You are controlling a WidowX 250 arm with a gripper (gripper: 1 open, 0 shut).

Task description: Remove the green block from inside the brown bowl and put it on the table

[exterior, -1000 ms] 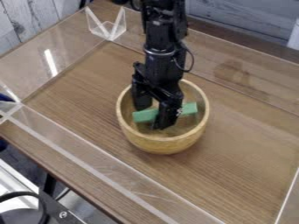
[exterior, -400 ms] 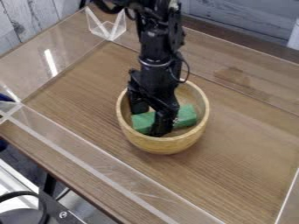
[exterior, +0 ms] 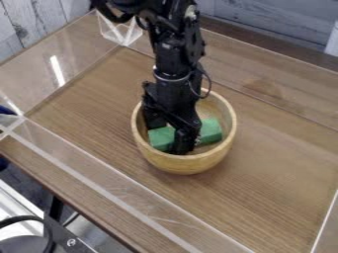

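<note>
We are at the beginning of the work: the green block (exterior: 201,129) lies inside the brown bowl (exterior: 185,148), and nothing of it has reached the table (exterior: 93,109) yet. Our gripper (exterior: 172,131) points down into the bowl with the jaws apart, standing on both sides of the block, as far as we can see. We judge that the closing, the lifting out and the placing on the bare wood beside the bowl are all left to do.
</note>
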